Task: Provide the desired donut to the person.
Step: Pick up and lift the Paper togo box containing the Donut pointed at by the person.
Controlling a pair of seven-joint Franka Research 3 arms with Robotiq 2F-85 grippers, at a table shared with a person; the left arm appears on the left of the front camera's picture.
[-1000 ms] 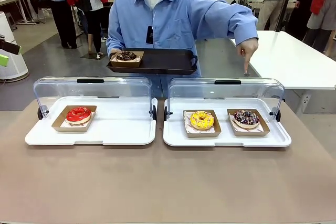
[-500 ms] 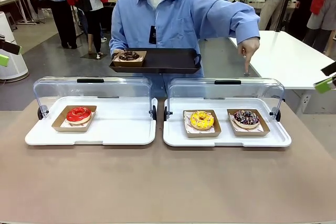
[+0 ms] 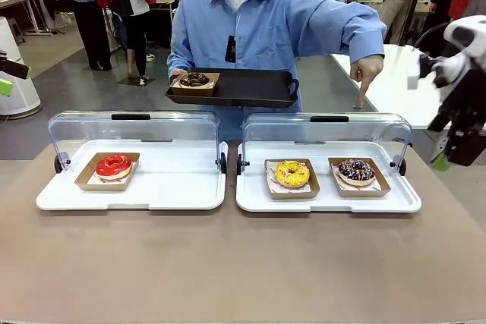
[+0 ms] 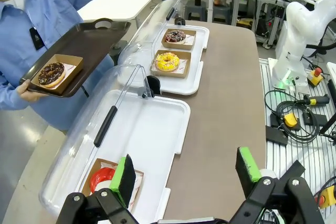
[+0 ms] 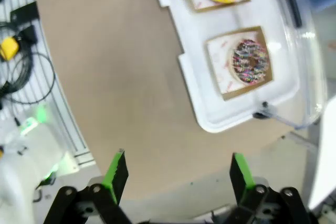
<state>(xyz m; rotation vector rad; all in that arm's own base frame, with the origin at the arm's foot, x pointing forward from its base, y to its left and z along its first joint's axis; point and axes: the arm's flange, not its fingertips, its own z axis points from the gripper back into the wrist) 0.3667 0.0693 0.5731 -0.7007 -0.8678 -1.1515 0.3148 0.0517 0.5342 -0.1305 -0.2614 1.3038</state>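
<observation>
Fingers of your right gripper (image 5: pixel 176 174) stand wide apart and hold nothing; the left gripper (image 4: pixel 186 171) is just as spread and empty. The person (image 3: pixel 258 28) at the table's far edge points one hand (image 3: pixel 370 73) straight down over the sprinkled chocolate donut (image 3: pixel 356 170); take that as the one wanted. It sits in a square cardboard tray (image 3: pixel 381 186) at the right end of the right-hand white display tray (image 3: pixel 326 205), near the table's right edge, with the clear lid (image 3: pixel 326 133) swung up on the far side.

From your right wrist camera the donut lies ahead of the fingers and off to one side, with bare tabletop between. The donut is round and its tray square, so there is no long axis to favour. The right arm is clearly nearer; the left gripper hovers by the red donut (image 4: pixel 102 178) toward the table's left edge. A yellow donut (image 3: pixel 292 174) sits just beside the target. The person's other hand (image 3: pixel 176 75) holds a dark serving tray (image 3: pixel 250 87), likely the drop-off.

The table (image 3: pixel 228 263) is matte brown, in an open workshop with other tables behind.
</observation>
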